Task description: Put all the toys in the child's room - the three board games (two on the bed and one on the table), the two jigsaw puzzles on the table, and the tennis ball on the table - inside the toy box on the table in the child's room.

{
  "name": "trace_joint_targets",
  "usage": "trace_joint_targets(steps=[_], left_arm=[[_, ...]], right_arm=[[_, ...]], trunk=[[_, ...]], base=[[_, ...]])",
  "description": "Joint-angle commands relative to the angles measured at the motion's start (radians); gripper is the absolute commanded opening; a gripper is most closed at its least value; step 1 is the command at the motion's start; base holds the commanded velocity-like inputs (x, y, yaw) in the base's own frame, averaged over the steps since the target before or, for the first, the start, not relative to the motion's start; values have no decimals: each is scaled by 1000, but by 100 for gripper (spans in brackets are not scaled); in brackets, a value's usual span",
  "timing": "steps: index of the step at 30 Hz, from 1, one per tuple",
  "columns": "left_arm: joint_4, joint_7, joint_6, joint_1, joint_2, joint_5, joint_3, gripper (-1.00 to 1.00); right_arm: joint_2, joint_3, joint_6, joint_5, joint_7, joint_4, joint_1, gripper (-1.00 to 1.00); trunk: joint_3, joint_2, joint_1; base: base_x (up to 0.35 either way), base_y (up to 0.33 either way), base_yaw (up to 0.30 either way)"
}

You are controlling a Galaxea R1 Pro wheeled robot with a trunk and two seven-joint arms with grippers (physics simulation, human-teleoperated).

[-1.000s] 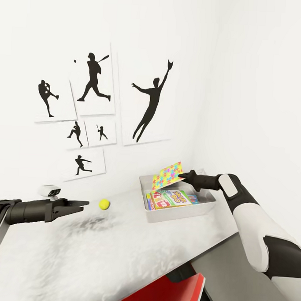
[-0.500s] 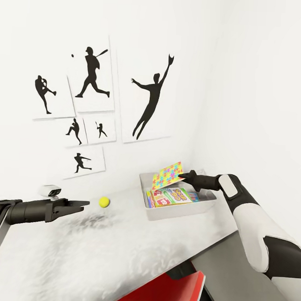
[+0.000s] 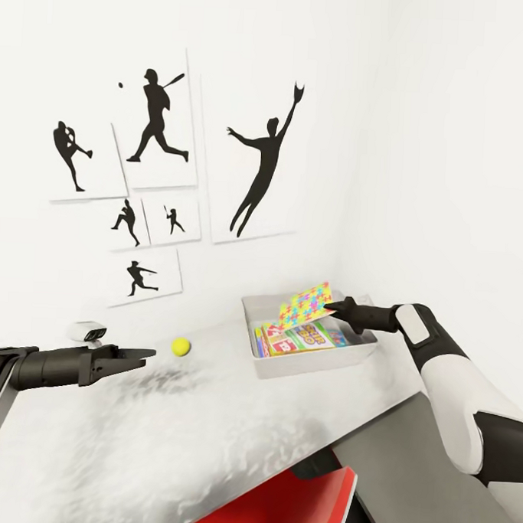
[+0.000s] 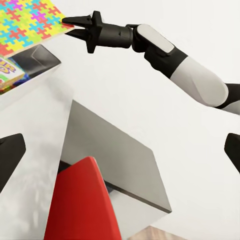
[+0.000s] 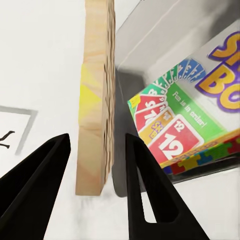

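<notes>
My right gripper (image 3: 330,305) is shut on the edge of a multicoloured jigsaw puzzle (image 3: 307,304) and holds it tilted just above the pale grey toy box (image 3: 317,364) at the table's far right. In the right wrist view the puzzle (image 5: 95,75) stands edge-on between the fingers (image 5: 142,180). A SKIP-BO board game (image 3: 313,335) lies on top of other flat boxes in the toy box. The yellow tennis ball (image 3: 181,346) rests on the table (image 3: 206,435), a short way beyond my open, empty left gripper (image 3: 143,354).
A small white device (image 3: 85,331) sits on the table beside my left arm. A red chair (image 3: 279,508) is tucked under the table's near edge. The toy box stands in the corner of two white walls, one hung with sports silhouette pictures (image 3: 157,122).
The head camera has shifted, so the whole view has slid slightly. My right gripper has carried the puzzle a little further right over the toy box. The left arm has held still.
</notes>
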Motion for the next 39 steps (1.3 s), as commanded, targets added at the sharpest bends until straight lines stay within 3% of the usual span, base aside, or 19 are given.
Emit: trace_joint_targets(steps=[1,11,39], left_arm=[[0,-4,10,-1,0,0,0,100],[0,-4,10,-1,0,-2,-1,100],[0,-4,10,-1,0,0,0,100]], right_arm=[[0,-6,5,9,10,0,-1,-100],[-10,-5,2,12,103,0,0,-100],[-8,4,-6,12,112,0,0,-100]], trunk=[[-4,-2,1],[-20,-2,1],[-66,-2,1]], base=[[0,0,0],[0,0,0],[0,0,0]])
